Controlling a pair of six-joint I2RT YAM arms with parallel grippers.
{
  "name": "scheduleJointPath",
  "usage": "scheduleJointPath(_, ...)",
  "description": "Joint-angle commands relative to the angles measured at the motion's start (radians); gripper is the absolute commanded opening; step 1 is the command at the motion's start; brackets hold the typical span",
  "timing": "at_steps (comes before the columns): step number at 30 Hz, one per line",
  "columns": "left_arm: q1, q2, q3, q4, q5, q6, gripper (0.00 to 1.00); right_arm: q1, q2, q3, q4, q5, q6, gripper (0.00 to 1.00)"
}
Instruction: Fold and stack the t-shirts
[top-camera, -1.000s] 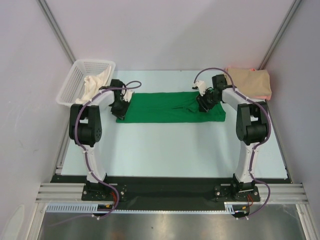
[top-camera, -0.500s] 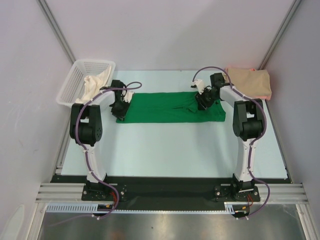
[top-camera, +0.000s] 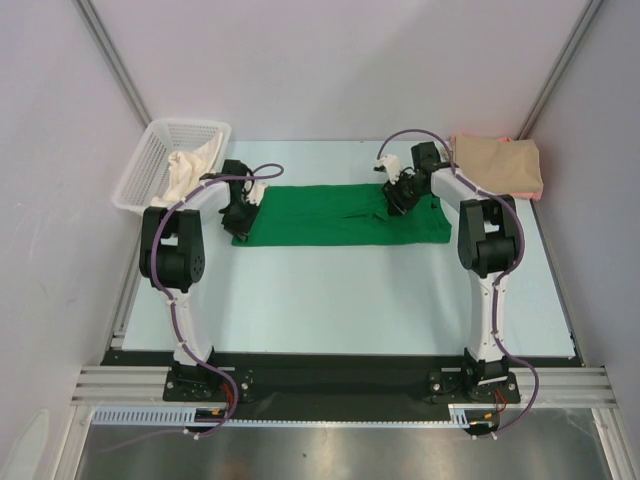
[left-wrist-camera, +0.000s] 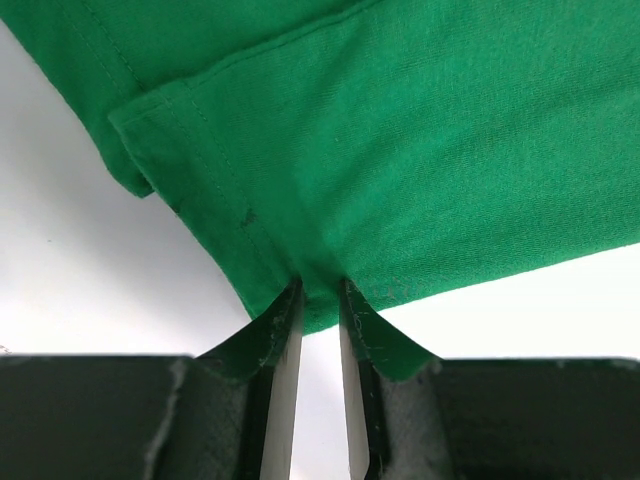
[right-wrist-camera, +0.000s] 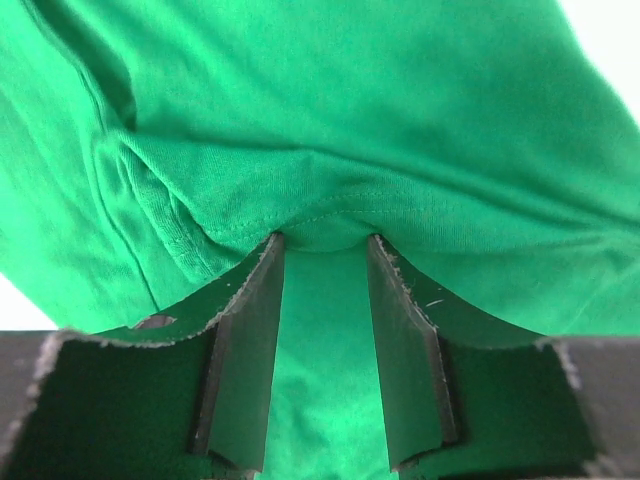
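Note:
The bright green t-shirt (top-camera: 330, 215) lies as a long flat band across the far middle of the table. My left gripper (top-camera: 240, 215) is at its left end, shut on the shirt's near edge (left-wrist-camera: 400, 130); the jaws (left-wrist-camera: 320, 285) stand narrow with fabric pinched at the tips. My right gripper (top-camera: 398, 195) is over the shirt's right part, part open at a bunched fold with a stitched hem (right-wrist-camera: 350, 100) between its tips (right-wrist-camera: 322, 240). The folded tan t-shirt (top-camera: 497, 163) lies at the far right corner, with a pink edge (top-camera: 536, 195) under it.
A white mesh basket (top-camera: 150, 140) stands at the far left corner with a cream cloth (top-camera: 185, 168) in it, close to my left arm. The pale table (top-camera: 330, 290) stretches in front of the shirt. Grey walls close in the sides and back.
My right gripper has moved left and farther away, moving over the green fold without holding it. My left gripper and the shirt's left end have stayed put.

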Motion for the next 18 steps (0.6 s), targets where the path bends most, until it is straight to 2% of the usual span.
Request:
scheduleJointPath(1, 0.005, 0.011, 0.021, 0.008, -0.026, 0.01, 0.26, 0.028, 0.027, 0.094, 0.037, -0.02, 0.044, 0.44)
scheduleJointPath(10, 0.005, 0.003, 0.012, 0.006, -0.027, 0.015, 0.26, 0.045, 0.052, 0.314, 0.132, -0.032, 0.195, 0.44)
scheduleJointPath(15, 0.002, 0.0, 0.013, 0.002, -0.027, 0.019, 0.25, 0.048, -0.004, 0.295, 0.121, -0.023, 0.206, 0.45)
scheduleJointPath(18, 0.002, -0.052, -0.002, 0.008, -0.027, 0.044, 0.26, 0.032, -0.121, 0.182, 0.109, -0.02, 0.195, 0.45)
